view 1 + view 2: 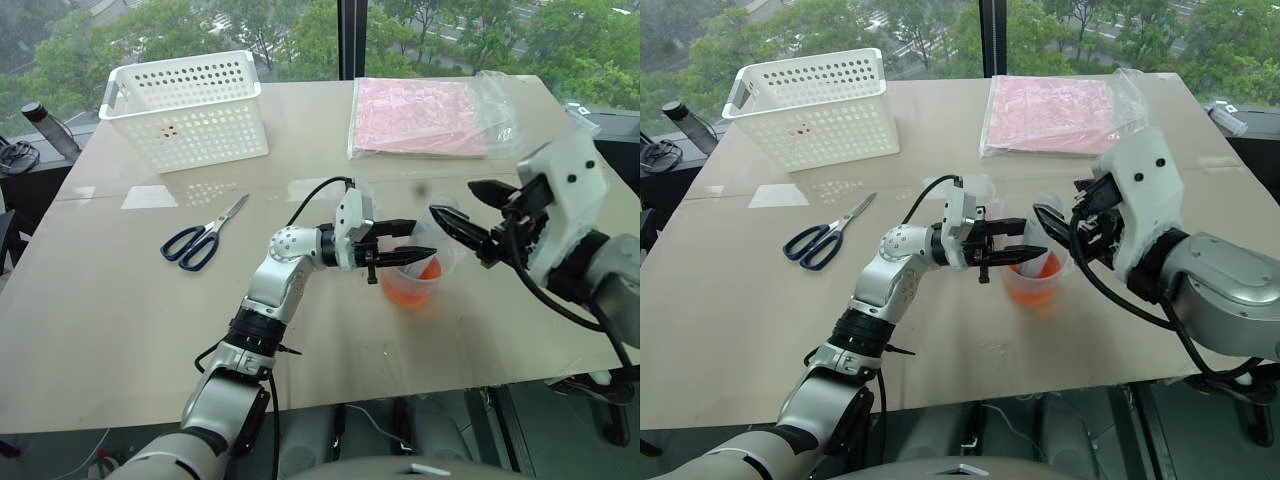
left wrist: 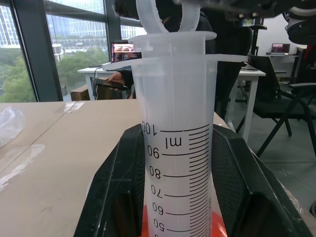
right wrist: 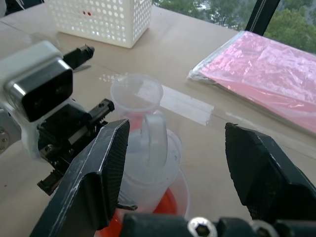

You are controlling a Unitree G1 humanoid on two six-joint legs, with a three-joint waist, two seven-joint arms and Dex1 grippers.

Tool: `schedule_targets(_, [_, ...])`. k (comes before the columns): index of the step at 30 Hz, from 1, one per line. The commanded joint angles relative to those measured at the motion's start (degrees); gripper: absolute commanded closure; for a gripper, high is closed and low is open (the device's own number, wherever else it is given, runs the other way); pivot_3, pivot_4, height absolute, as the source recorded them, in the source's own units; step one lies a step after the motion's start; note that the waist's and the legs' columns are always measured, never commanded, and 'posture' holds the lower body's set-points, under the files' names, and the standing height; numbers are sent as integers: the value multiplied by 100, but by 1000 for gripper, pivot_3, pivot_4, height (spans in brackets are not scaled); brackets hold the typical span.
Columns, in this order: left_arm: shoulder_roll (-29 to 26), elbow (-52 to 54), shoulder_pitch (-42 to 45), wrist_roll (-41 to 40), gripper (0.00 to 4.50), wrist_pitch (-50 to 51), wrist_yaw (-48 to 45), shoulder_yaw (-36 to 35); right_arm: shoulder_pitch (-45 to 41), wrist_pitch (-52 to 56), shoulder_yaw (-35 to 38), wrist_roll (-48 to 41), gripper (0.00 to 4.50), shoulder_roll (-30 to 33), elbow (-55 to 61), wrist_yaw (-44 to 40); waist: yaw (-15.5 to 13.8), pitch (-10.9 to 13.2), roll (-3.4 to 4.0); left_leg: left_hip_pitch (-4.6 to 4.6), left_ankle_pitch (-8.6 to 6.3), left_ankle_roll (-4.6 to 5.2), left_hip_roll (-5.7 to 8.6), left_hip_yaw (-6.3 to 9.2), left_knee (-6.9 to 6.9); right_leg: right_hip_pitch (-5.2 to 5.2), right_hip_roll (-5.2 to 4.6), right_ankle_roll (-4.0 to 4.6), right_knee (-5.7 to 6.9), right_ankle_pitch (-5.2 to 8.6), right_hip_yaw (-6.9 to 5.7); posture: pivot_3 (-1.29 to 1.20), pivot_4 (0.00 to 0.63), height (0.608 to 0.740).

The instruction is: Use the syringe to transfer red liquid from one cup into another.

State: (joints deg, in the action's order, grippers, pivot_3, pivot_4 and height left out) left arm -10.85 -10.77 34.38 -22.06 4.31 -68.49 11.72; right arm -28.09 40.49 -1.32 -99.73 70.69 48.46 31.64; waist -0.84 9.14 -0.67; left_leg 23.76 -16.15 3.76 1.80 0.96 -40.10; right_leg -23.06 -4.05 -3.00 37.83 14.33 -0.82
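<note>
Clamping the large clear plastic syringe [image 2: 177, 138] upright, my left gripper [image 1: 400, 242] is partly closed on its graduated barrel, tip down in the wide clear beaker [image 1: 412, 285] of orange-red liquid [image 1: 420, 270] just below. My right gripper [image 3: 173, 163] stands open, holding nothing, straddling the plunger ring [image 3: 154, 134]. Beyond sits the narrow clear beaker [image 3: 137, 95]. I judge drawing not yet begun; transfer remains.
</note>
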Motion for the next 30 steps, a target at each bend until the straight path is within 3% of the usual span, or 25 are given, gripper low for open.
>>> schedule_targets(1, [26,139,-78,-15,3200,-12,25,24,-117,64,142,-108,1205,130,18,142,0,0,0,0,0,0,0,0,0,0,0,0,0,0,0,0,150,740])
schedule_targets(2, [23,140,-81,-16,3200,-16,24,24,-123,83,149,-122,1205,144,12,163,1,0,0,0,0,0,0,0,0,0,0,0,0,0,0,0,150,740])
schedule_targets(6, [21,130,-80,-11,3200,-19,24,28,-172,141,172,-179,2197,209,-12,197,0,0,1,0,0,0,0,0,0,0,0,0,0,0,0,0,150,740])
schedule_targets(7, [19,135,-84,-9,3200,-18,23,30,-199,155,173,-192,2812,215,-19,210,0,0,1,0,0,1,0,0,0,0,0,0,0,0,0,0,150,740])
schedule_targets(11, [8,139,-97,11,3200,-49,-6,52,-347,219,134,-132,4425,203,-72,267,1,0,0,0,-2,3,0,0,0,0,0,0,-1,0,0,0,150,740])
schedule_targets(20, [-45,196,-119,-62,3200,116,-134,128,-731,359,-73,103,4425,-54,-168,259,6,0,1,1,-2,4,-1,0,0,-2,0,1,-1,0,0,0,150,740])
schedule_targets(30, [-203,409,-117,-310,3200,565,-278,166,-1184,457,473,173,4425,111,-581,-312,2,4,5,7,-2,3,-1,0,2,-9,0,1,-1,0,0,0,150,740])
